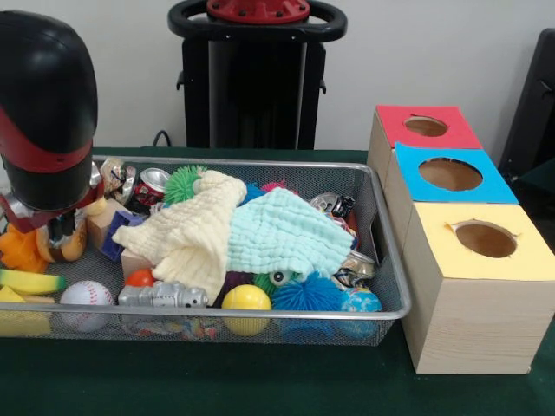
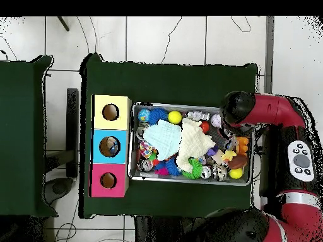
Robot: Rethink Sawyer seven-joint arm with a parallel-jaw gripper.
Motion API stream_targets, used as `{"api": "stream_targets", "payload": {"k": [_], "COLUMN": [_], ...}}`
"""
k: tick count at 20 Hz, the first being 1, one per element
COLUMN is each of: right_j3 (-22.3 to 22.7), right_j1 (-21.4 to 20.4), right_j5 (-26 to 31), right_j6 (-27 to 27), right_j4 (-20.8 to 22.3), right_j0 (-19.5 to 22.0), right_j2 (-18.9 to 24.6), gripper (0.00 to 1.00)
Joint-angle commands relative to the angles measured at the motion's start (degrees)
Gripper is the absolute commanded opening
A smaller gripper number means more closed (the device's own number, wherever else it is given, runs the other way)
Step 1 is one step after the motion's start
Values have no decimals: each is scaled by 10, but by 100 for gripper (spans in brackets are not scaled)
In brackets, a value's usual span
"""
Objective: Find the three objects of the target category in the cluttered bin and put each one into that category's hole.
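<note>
I see two green tables [image 1: 260,381], one wire bin [image 1: 381,316] on one of them, and the arm [image 1: 43,113] down at the bin's end farthest from three boxes: yellow [image 1: 486,286], blue [image 1: 451,178], red [image 1: 425,128], one hole each. Two cloths, yellow [image 1: 186,238] and mint [image 1: 282,232], cover the clutter. Along the bin's front wall, I count one baseball [image 1: 86,296], one yellow ball [image 1: 246,299]. Gripper [image 1: 61,230]: can't tell. White wall behind.

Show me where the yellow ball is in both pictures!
Front view: the yellow ball sits at the bin's near wall, below the cloths.
Overhead view: the yellow ball lies by the bin's top wall, above the pale green cloth.
Shared landmark: the blue spiky ball right beside it.
</note>
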State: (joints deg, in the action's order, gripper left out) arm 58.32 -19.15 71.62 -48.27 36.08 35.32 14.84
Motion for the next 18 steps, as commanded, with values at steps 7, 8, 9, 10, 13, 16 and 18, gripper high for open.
{"api": "stream_targets", "payload": {"k": [7, 8, 9, 10, 13, 16, 18], "right_j3": [46, 50, 59, 65, 87, 107, 119], "right_j1": [-38, -44, -54, -60, -80, -99, -115], "right_j5": [39, 43, 44, 45, 41, 39, 45], "right_j6": [181, 181, 185, 185, 178, 166, 162], "right_j4": [-30, -35, -38, -40, -51, -67, -80], "right_j0": [52, 54, 59, 62, 69, 76, 81], "right_j2": [72, 76, 77, 79, 85, 94, 100], "gripper": [0, 0, 0, 0, 0, 0, 0]}}
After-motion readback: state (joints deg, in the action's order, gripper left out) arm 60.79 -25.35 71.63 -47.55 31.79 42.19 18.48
